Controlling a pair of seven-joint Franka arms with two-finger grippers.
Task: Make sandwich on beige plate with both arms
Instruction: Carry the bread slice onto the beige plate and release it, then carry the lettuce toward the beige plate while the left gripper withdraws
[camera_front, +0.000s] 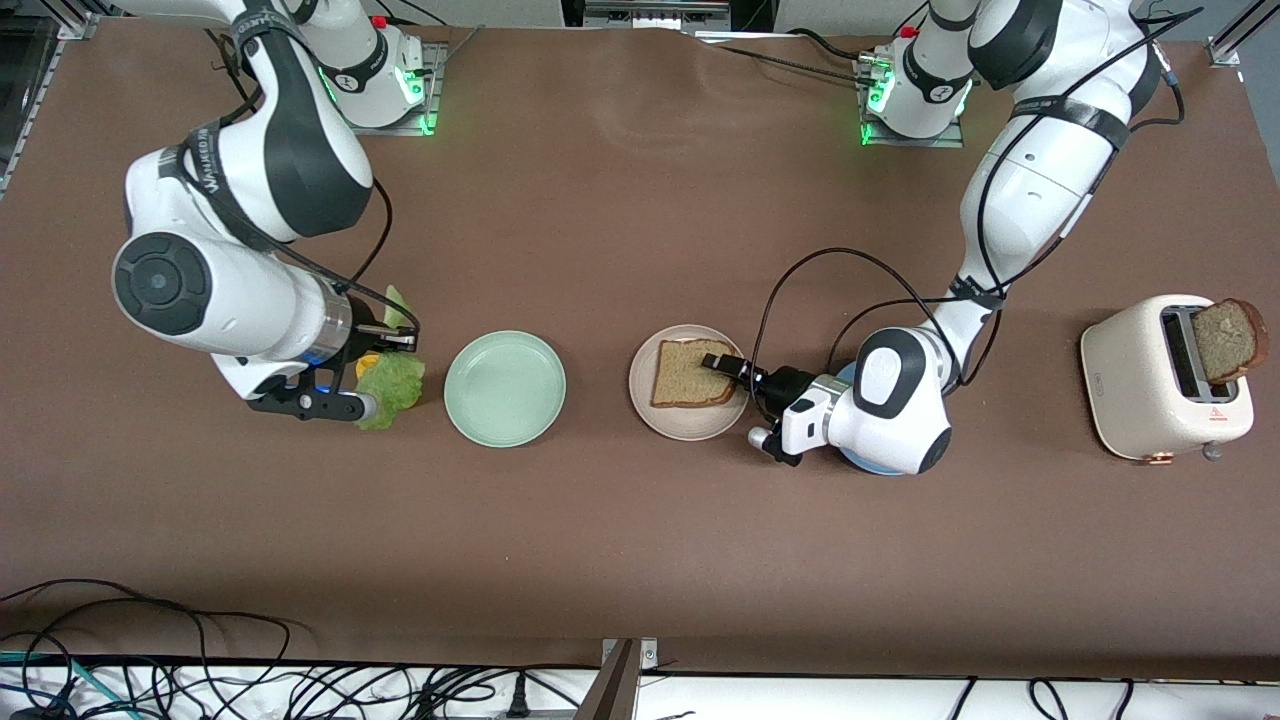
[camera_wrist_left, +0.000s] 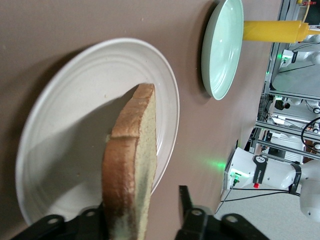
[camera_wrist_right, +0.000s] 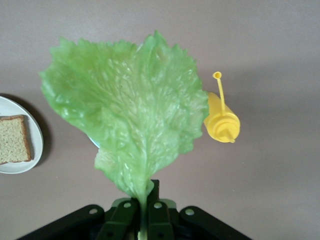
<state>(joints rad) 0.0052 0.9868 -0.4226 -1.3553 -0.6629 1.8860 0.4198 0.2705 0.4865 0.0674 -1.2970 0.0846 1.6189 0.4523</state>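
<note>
A brown bread slice (camera_front: 688, 374) is just over the beige plate (camera_front: 690, 425) near the table's middle. My left gripper (camera_front: 722, 363) is low around the slice's edge toward the left arm's end. In the left wrist view the left gripper (camera_wrist_left: 150, 212) is open: one finger (camera_wrist_left: 185, 200) stands apart from the slice (camera_wrist_left: 132, 160), which hides the other finger, and the plate (camera_wrist_left: 60, 150) lies under the slice. My right gripper (camera_front: 398, 340) is shut on the stem of a green lettuce leaf (camera_front: 392, 385) and holds it above the table beside the mint-green plate. The right wrist view shows the right gripper (camera_wrist_right: 146, 200) and the hanging leaf (camera_wrist_right: 125, 110).
A mint-green plate (camera_front: 505, 388) lies between the two grippers. A yellow squeeze bottle (camera_wrist_right: 221, 120) stands under the right gripper. A cream toaster (camera_front: 1140, 380) with a second bread slice (camera_front: 1230, 340) in its slot stands at the left arm's end. A blue plate (camera_front: 868, 466) lies under the left arm.
</note>
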